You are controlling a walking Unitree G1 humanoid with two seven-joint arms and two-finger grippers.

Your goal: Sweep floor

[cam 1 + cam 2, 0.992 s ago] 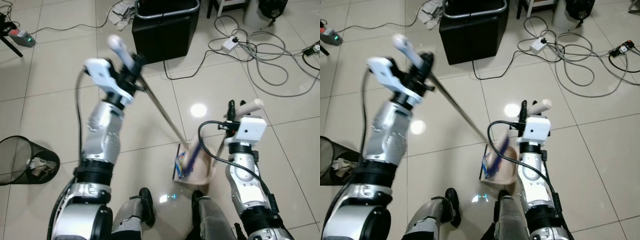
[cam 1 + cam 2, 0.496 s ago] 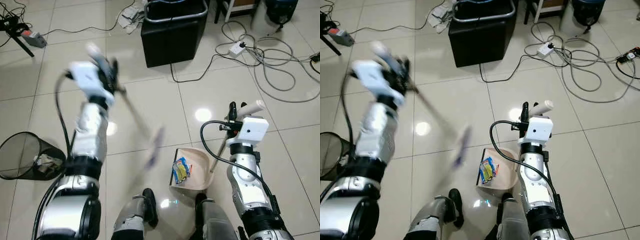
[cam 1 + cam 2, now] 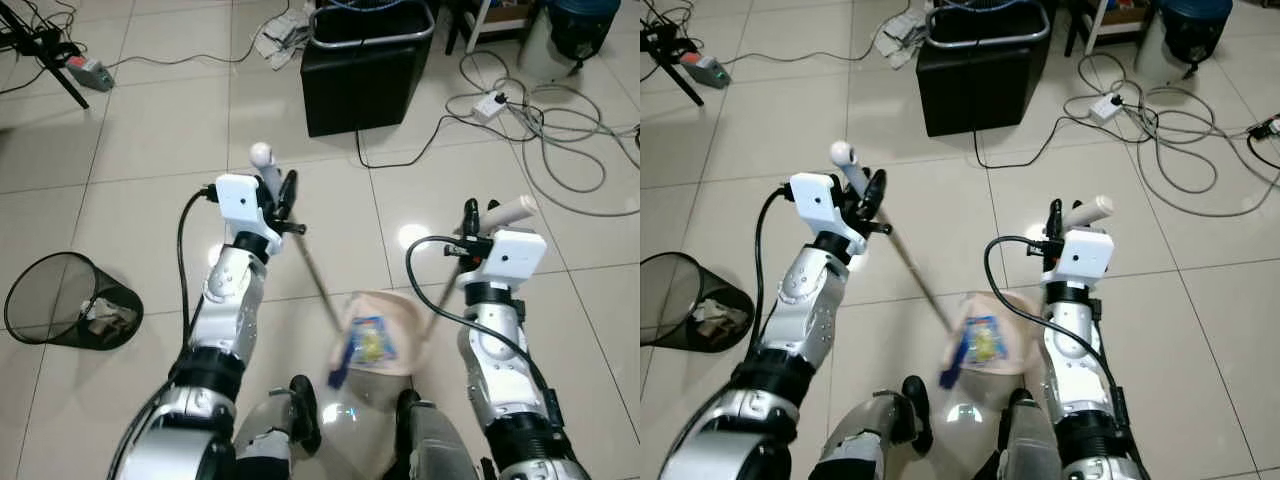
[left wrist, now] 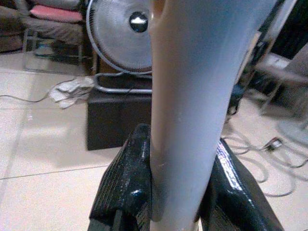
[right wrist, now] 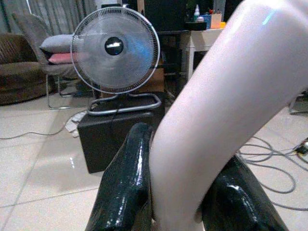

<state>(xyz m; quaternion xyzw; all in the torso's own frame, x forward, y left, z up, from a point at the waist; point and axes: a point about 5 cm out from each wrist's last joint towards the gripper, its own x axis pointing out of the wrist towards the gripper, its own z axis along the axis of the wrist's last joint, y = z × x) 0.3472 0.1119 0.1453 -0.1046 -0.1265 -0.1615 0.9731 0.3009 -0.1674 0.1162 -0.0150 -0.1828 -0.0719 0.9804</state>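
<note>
Left gripper (image 3: 278, 196) is clamped on the broom handle (image 4: 185, 110); the wrist view shows both black fingers (image 4: 127, 187) pressed tight to the shaft. Right gripper (image 3: 1060, 222) is clamped the same way on the dustpan handle (image 5: 216, 110), which ends in a pale knob above the wrist.

Landmark is the dustpan (image 3: 385, 340), flat on the tile just ahead of the robot's feet. The broom shaft (image 3: 310, 268) slants down from the left gripper to its near-left edge, and the blue broom head (image 3: 338, 372) rests at that edge, partly blurred.

Risks, as I judge them:
- The broom head at the pan mouth could flick the litter back onto the floor with a further stroke.
- Tilting the pan forward on lift would spill the contents; the right arm has to keep it level.
- The cables (image 3: 545, 130) lie on the tile well beyond the pan to the right, so a wide broom swing or a step that way could snag them.

Containers:
- The dustpan holds one blue-and-yellow wrapper (image 3: 368, 340), lying about mid-pan.
- The mesh wastebasket (image 3: 60, 300) sits well to the pan's left, with crumpled paper (image 3: 100, 312) inside. It's the likely dump target.
- Black box with a fan on it stands well beyond the pan; I can't tell its contents.
</note>
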